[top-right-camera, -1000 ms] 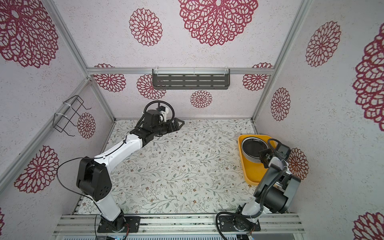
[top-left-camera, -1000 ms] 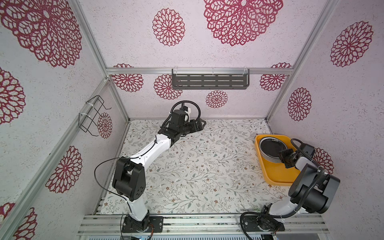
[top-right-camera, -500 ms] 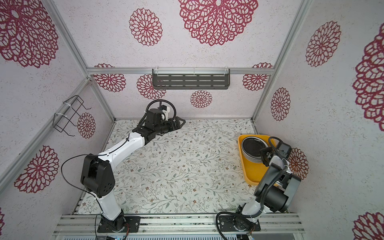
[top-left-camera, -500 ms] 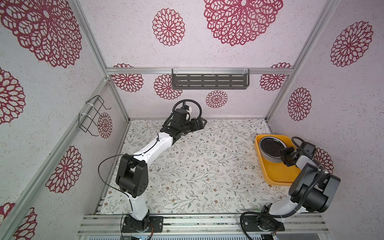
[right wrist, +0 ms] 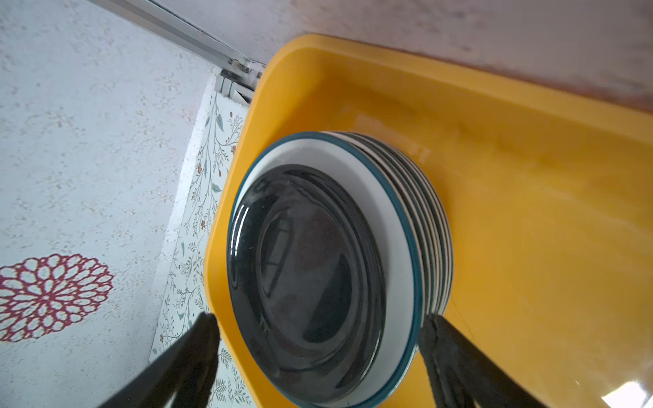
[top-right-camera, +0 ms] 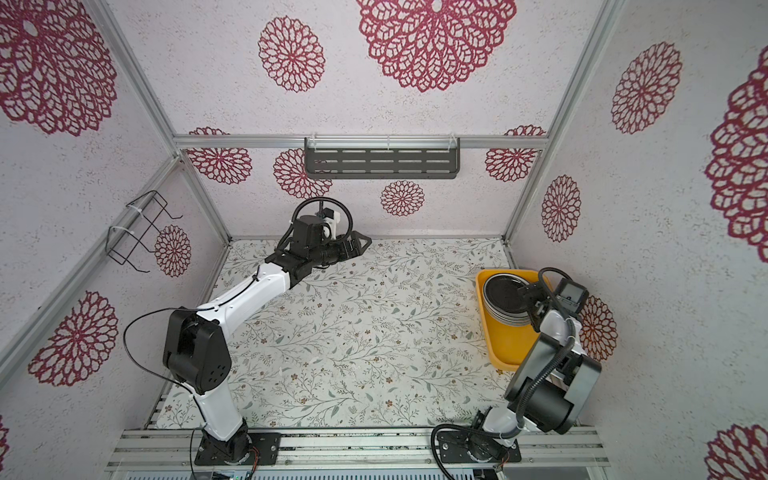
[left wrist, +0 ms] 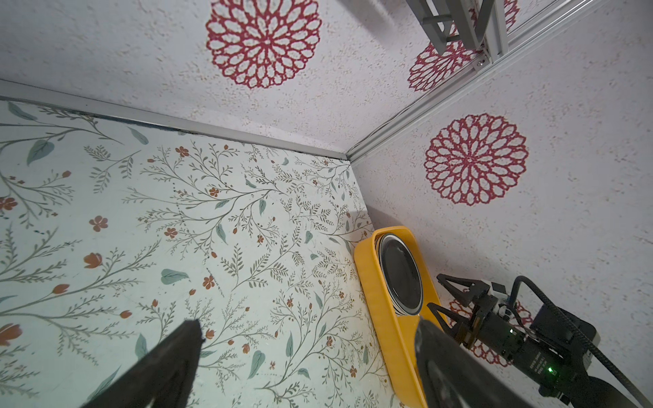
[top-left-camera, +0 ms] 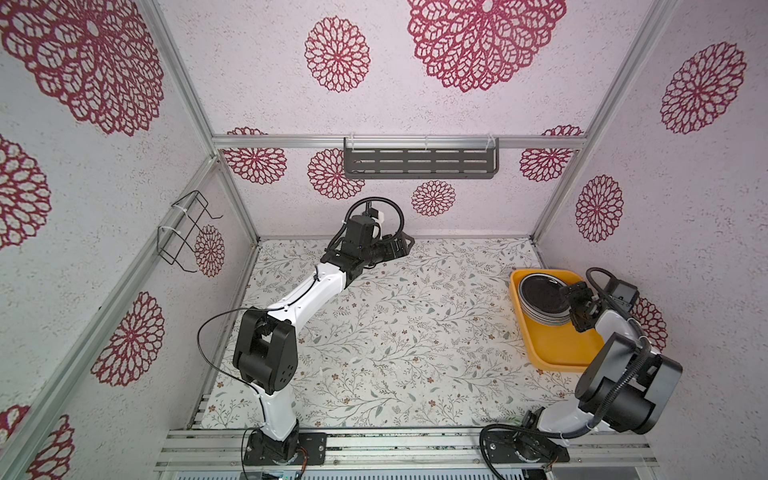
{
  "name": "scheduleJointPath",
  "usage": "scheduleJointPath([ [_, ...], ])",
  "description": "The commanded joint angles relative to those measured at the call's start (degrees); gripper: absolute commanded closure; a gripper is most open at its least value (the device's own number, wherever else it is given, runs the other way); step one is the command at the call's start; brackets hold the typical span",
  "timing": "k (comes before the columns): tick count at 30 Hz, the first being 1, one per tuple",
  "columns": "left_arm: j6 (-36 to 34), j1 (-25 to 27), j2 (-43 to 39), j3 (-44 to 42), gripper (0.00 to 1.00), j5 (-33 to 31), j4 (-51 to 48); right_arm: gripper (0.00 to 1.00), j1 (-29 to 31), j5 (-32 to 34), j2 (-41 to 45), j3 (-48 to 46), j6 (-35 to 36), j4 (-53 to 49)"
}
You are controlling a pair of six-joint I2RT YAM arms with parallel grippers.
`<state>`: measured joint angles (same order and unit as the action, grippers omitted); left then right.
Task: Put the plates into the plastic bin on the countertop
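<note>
Right wrist view: right pincer [right wrist: 318,319] apart, empty, fingers [right wrist: 183,360] flanking the near rim of the plate stack [right wrist: 434,226] inside the yellow plastic bin [right wrist: 530,176]. Small black plate [right wrist: 304,275] tops it. Risk: a skewed withdrawal clips that rim, shifting plates. Left pincer [top-left-camera: 399,247] apart, far across worktop [top-left-camera: 415,340].

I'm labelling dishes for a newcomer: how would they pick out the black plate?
Find the yellow-orange plastic bin at the right edge of the countertop. A stack of plates sits in its far end, the black plate on top. It alone is all dark, smaller than the teal-rimmed white plate beneath.
</note>
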<state>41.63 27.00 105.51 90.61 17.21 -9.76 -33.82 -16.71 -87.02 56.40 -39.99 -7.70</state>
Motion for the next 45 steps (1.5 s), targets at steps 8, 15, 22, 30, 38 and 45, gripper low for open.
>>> scheduleJointPath([
  [8,0.21,0.01,-0.90,-0.84,0.03,-2.38,2.90,0.01,1.10,2.03,6.52,3.66,3.38,-1.08],
  [15,-1.02,-1.06,-5.05,-5.17,0.03,-6.37,3.95,0.01,6.73,3.65,7.92,5.91,5.53,-1.80],
  [22,-2.24,-5.81,-11.21,-11.25,0.03,-10.00,5.09,0.01,20.28,12.03,7.31,10.91,10.58,-2.37],
  [30,-4.58,-12.66,-20.41,-21.22,0.03,-16.64,5.89,0.01,31.00,17.07,3.83,15.61,15.03,-0.32],
  [38,-7.79,-20.92,-29.25,-31.72,0.03,-22.91,10.58,0.01,41.72,26.34,0.66,14.38,20.16,5.53],
  [45,-17.51,-24.94,-34.78,-40.67,0.03,-33.51,12.37,0.01,48.00,34.62,1.78,6.31,24.78,9.91],
])
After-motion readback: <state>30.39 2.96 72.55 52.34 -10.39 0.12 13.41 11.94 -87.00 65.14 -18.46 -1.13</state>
